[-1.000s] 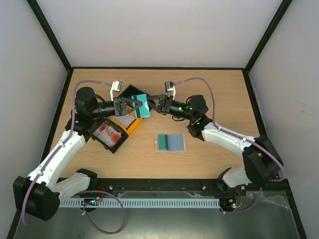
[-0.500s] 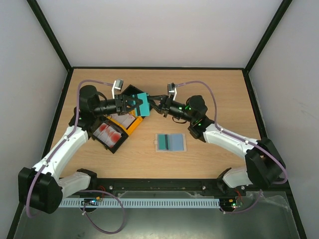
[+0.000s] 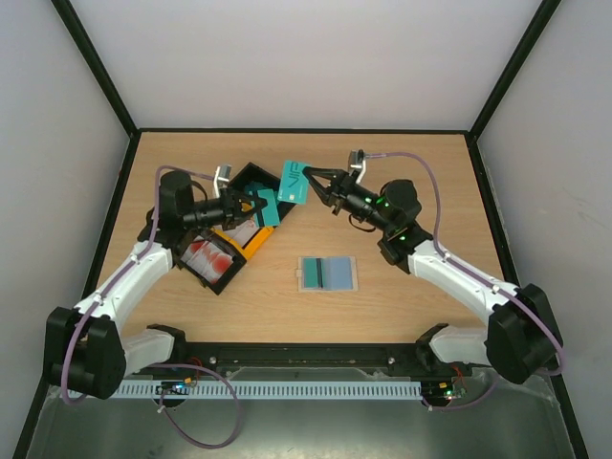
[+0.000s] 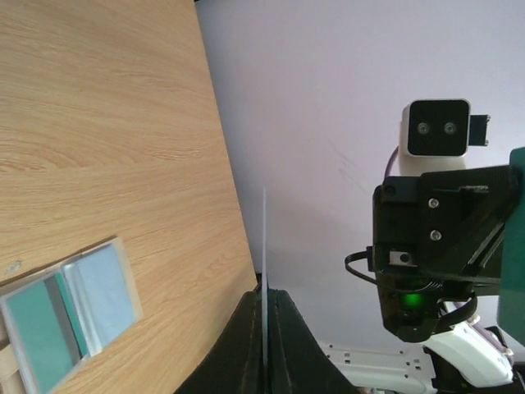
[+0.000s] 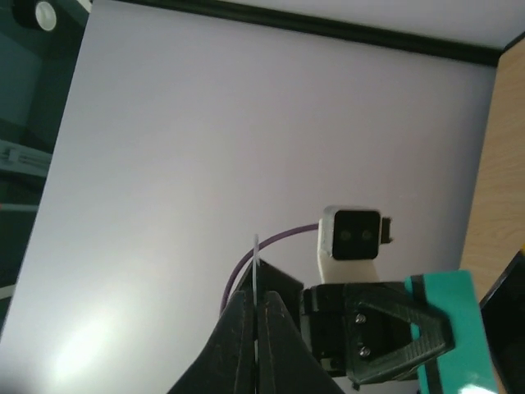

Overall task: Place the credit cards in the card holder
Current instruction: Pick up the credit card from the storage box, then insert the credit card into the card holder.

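Two teal credit cards hang above the back left of the table. My left gripper (image 3: 255,205) is shut on one teal card (image 3: 268,207). That card shows edge-on (image 4: 264,238) between the left gripper's (image 4: 264,289) closed jaws. My right gripper (image 3: 309,182) is shut on the other teal card (image 3: 295,182), a thin edge (image 5: 256,263) rising from the right gripper (image 5: 256,294). The two cards are a small gap apart. The card holder (image 3: 327,273) lies flat mid-table, showing teal and pale blue panels. It also appears low in the left wrist view (image 4: 67,316).
A black and yellow tray bin (image 3: 232,241) sits under the left arm, with red-marked white cards (image 3: 207,256) in its near compartment. A second black bin (image 3: 251,178) stands behind the held cards. Black-edged white walls (image 3: 306,67) close the table on three sides.
One teal card showed between both grippers before; now each holds its own. The right gripper has drawn back up and right, and the left has moved lower.
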Tool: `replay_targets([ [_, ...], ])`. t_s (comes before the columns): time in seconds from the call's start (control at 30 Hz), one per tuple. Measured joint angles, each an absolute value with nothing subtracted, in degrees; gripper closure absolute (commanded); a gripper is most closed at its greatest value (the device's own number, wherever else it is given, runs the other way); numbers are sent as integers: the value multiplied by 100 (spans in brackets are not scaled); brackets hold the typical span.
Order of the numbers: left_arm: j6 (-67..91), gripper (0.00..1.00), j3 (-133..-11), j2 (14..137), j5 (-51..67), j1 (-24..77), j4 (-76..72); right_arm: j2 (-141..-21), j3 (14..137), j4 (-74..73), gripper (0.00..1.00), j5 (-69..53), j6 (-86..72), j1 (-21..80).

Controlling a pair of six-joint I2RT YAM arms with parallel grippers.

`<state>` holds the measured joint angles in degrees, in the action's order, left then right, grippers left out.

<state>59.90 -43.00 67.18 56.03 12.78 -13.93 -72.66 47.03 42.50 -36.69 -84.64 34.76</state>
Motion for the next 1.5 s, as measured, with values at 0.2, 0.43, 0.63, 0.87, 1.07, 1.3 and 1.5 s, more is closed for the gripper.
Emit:
replay_targets([
  [0.2,5332,97,-4263,6705,5251,1315,-808,-6834,4532,3275,98,-3242,-7585,3301],
  [0.43,5070,97,-3806,6831,3940,2604,-523,-6396,3861,1581,98,-2506,-6123,3295],
  [0.63,5443,97,-3791,7902,2812,4101,-1144,-6167,3175,-34,98,-1704,-5223,3295],
  [0.87,5826,97,-4060,9454,2244,4569,-1680,-5817,3094,-1157,98,-1066,-4543,3295],
  [1.07,6058,97,-4213,10020,2137,4635,-2001,-5830,3055,-1490,98,-858,-4276,3295],
  [1.3,6337,97,-4250,10302,2178,4668,-2453,-6119,2915,-1490,98,-864,-4215,3295],
  [1.5,6455,97,-4333,10355,2228,4670,-2646,-6383,2805,-1490,98,-784,-4206,3295],
])
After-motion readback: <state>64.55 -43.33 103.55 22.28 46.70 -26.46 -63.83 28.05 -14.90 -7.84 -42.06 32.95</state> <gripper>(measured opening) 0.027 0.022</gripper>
